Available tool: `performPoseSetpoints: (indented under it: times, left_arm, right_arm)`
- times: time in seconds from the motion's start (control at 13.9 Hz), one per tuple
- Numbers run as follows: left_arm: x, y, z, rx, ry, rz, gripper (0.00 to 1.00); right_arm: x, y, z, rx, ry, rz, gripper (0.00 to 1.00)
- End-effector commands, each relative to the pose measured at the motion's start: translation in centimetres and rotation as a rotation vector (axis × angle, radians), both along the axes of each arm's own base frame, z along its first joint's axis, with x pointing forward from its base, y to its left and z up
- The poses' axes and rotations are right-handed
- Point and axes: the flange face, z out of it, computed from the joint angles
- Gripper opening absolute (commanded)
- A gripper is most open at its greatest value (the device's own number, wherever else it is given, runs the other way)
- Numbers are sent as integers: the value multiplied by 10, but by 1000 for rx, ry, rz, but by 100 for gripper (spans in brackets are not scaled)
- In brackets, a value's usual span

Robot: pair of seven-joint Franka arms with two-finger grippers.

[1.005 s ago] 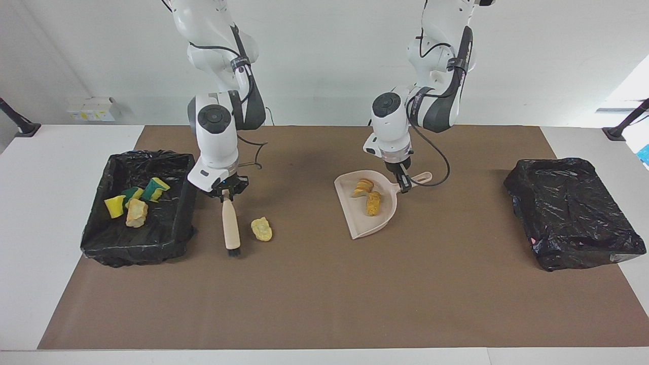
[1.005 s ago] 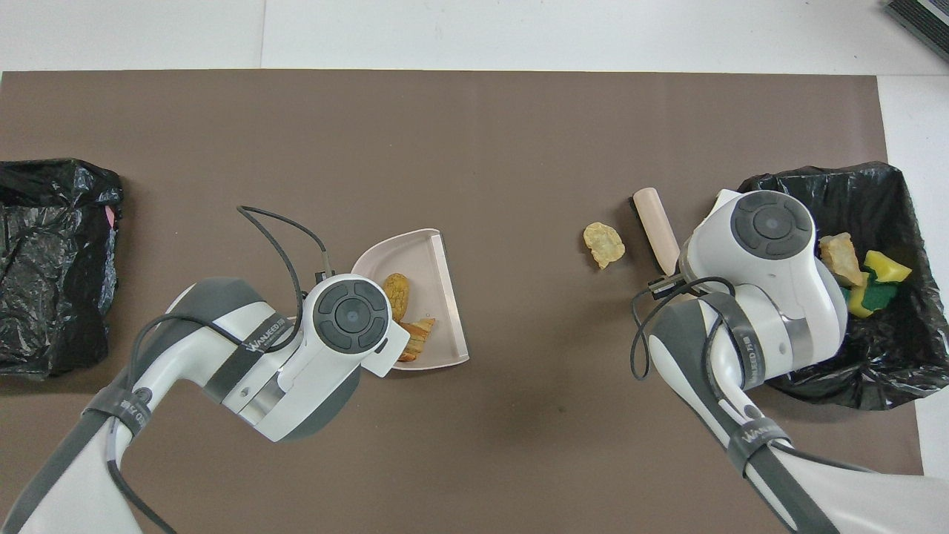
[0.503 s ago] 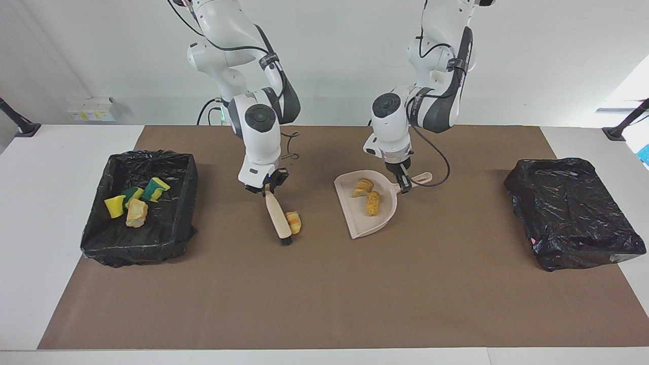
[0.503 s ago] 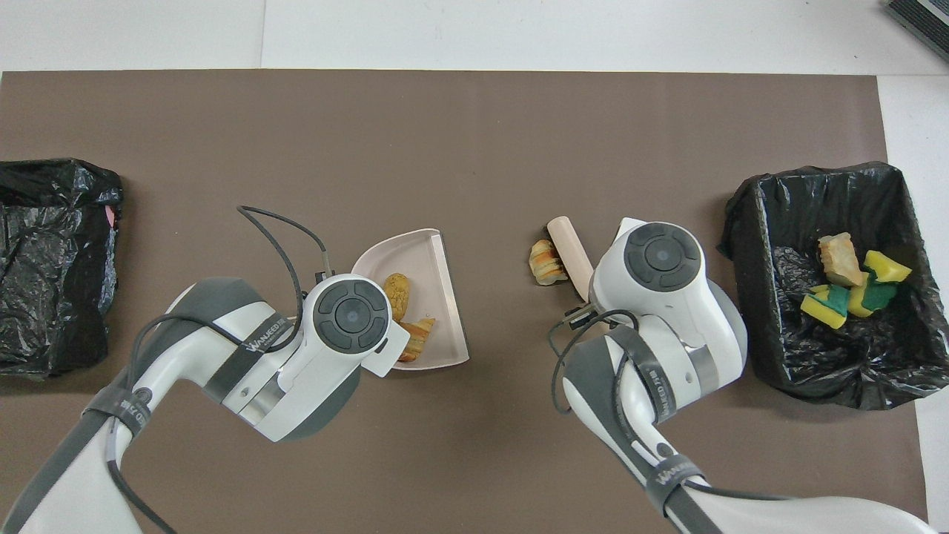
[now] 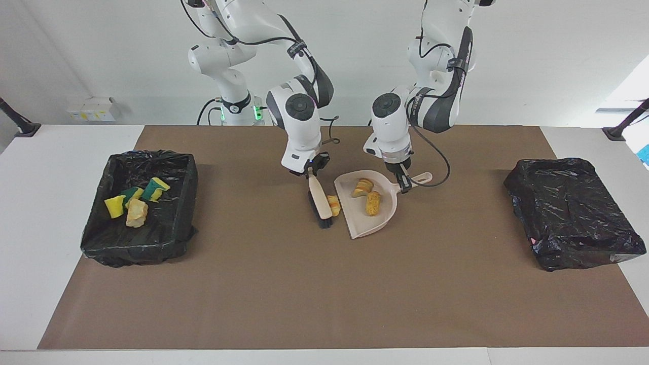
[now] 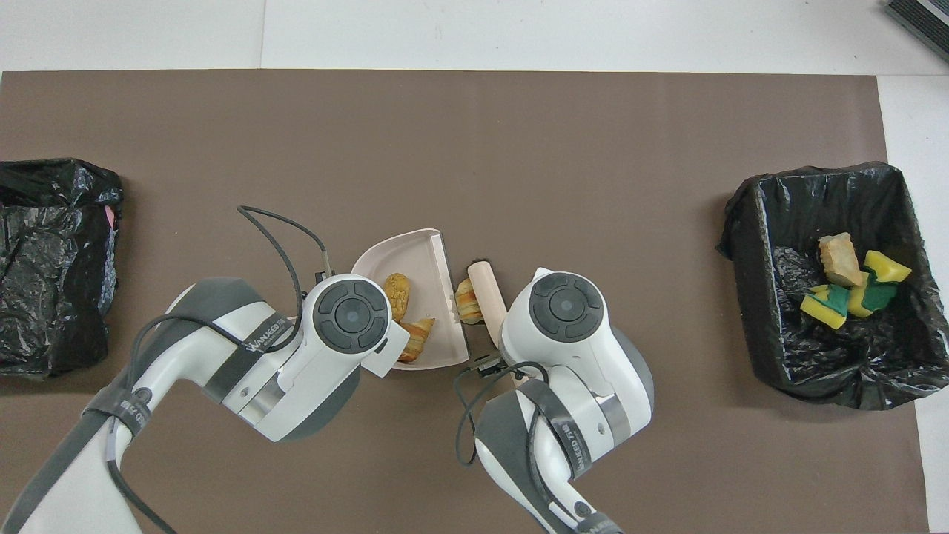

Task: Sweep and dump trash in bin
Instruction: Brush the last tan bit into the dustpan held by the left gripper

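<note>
Right now, running across the facing view as I see it:
Bin at the right arm's end: I see a black-lined bin (image 5: 139,208) holding four scraps (image 5: 133,198), yellow and green sponge pieces and one tan lump.
Right gripper: my right gripper (image 5: 310,171) is clamped tight on the handle of the brush (image 5: 318,197), which slants down to the mat with its dark bristles on the surface.
Loose scrap: one orange-brown scrap (image 5: 333,205) lies on the brown mat (image 5: 324,284), touching the brush on one flank and just beside the dustpan's open edge on the other, lower than the right fingers, down by the brush head.
Dustpan: the beige dustpan (image 5: 380,223) sits flat on the mat with two bread-like lumps (image 5: 368,195) in it.
Left gripper: my left gripper (image 5: 403,182) pinches the dustpan's handle, fingers nearly together around it.
Bin at the left arm's end: a second black-lined bin (image 5: 573,213), with no scraps that I can make out.
</note>
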Motion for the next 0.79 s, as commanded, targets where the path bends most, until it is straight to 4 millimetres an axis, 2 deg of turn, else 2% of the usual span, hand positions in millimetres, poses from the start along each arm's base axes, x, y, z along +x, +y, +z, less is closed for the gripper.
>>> performPoseSetpoints:
  times: [0.0,0.07,0.22,0.29,0.57,0.72]
  left_arm:
    - [-8,0,-9,3,10,0,0]
    - [-8,0,-9,1,11,-6,0]
    - [-8,0,-9,2,10,-8,0]
    - [-7,0,-9,-1,9,-7,0]
    - [-4,3,-10,-4,8,-7,0]
    - [-4,3,-10,-4,9,-9,0]
  right_arm:
    - [-14,27,-4,120,39,101,0]
    - [-16,36,2,168,48,106,0]
    - [-35,56,15,193,53,128,0]
    - [-40,58,20,194,56,134,0]
    - [-36,44,10,173,74,96,0]
    - [-29,31,7,138,77,58,0]
